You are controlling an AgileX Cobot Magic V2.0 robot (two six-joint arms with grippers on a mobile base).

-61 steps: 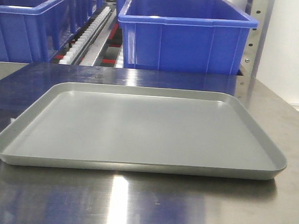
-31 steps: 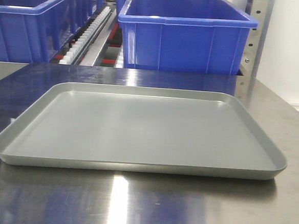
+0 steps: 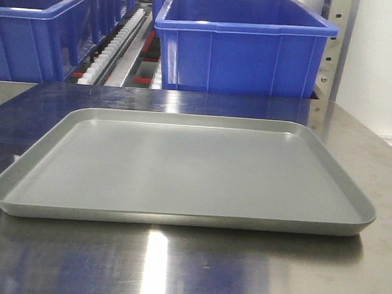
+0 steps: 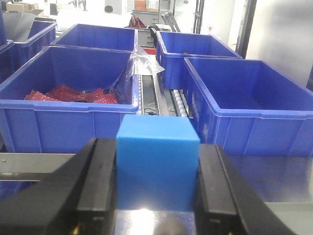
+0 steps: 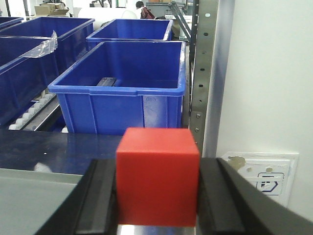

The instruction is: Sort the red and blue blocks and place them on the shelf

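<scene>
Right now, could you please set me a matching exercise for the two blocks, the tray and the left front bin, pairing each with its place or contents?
1. blue block
2. red block
3. tray
4. left front bin

A. held by the right gripper
B. flat on the steel table
C. contains crumpled red material
D. held by the left gripper

Pairs: 1-D, 2-A, 3-B, 4-C

Place: a warehouse or factory floor, it seemed.
Storage: large blue bins [image 3: 243, 49] stood on a roller-track shelf [image 3: 119, 41].
Worktop: the desk [image 3: 194, 275] was brushed stainless steel.
</scene>
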